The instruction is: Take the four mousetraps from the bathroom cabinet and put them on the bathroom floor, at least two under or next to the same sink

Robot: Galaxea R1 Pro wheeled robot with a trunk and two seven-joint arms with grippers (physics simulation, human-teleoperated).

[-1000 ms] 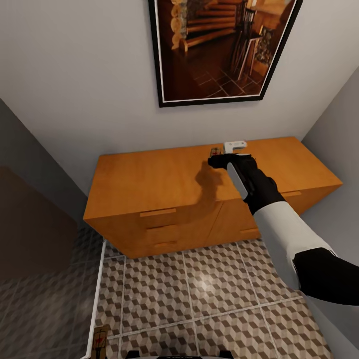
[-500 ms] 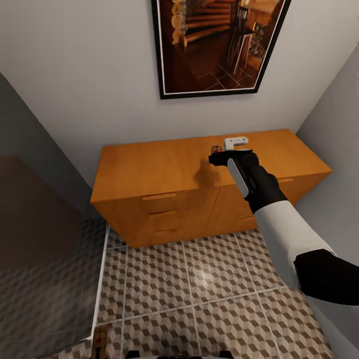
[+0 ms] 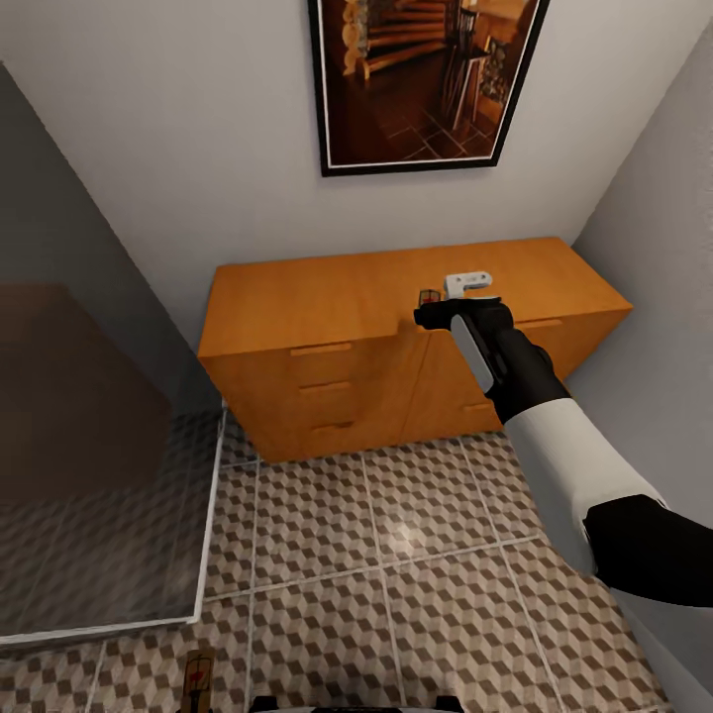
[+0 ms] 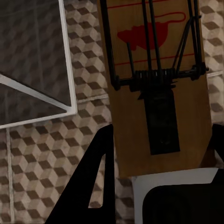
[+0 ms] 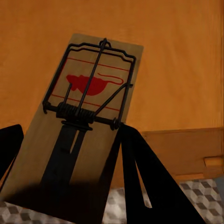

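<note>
The right end effector is clamped on a mousetrap, its dark fingers on either side of the board's near end; this trap is held in the air above the front edge of the cabinet, and the wrist view shows its black wire bar, spring and red mouse print over the orange-brown top; in the head view only a small corner of it peeks out past the end effector; a small white part of the end effector shows just behind it. The left end effector is closed on a second mousetrap, board held between its black fingers over the floor with its cube-pattern tiles; that trap appears at the bottom edge of the head view, near the corner of a glass panel with a white frame. A framed picture hangs on the wall above the cabinet.
</note>
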